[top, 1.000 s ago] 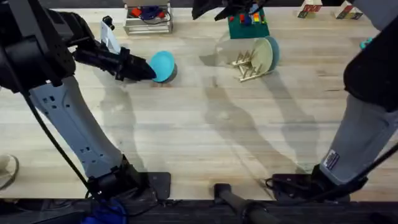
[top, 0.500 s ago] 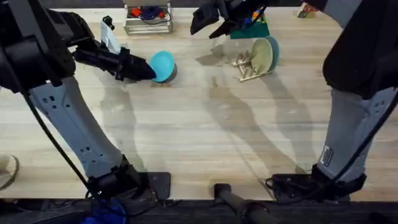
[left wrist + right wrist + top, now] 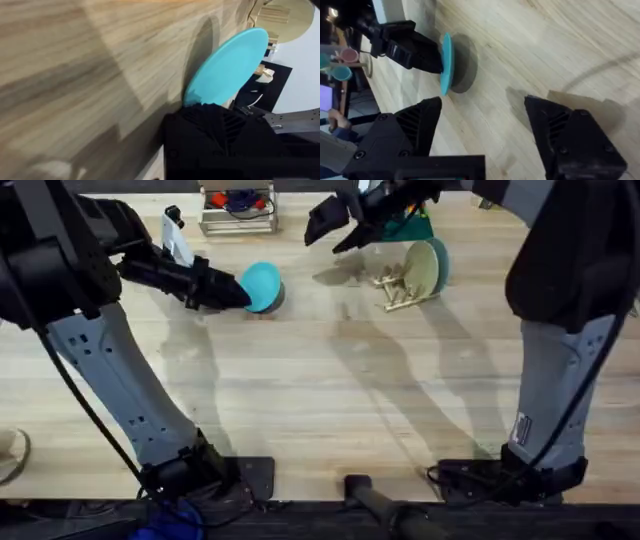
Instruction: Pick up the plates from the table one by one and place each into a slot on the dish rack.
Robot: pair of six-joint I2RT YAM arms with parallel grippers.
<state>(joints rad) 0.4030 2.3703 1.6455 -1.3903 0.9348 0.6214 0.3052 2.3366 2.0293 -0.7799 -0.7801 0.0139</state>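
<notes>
ok, left gripper (image 3: 232, 293) pinching turquoise plate (image 3: 263, 284), tilted up off worktop (image 3: 330, 410); right gripper (image 3: 335, 225) spread, beside dish rack (image 3: 397, 288).

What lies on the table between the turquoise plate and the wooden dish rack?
Bare tabletop, crossed by shadows, in the overhead view between the round turquoise plate and the pale wooden peg dish rack.

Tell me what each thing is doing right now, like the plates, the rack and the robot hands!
Round turquoise-blue plate: tilted up on edge, gripped by the left tool.
Pale cream-green round plate: standing upright in the rack.
Small pale wooden dish rack: on the table, holding two plates.
Left tool: shut on the turquoise plate.
Right tool: open, holding nothing, above the table.
Pale plank wooden table: bare in the middle.
</notes>
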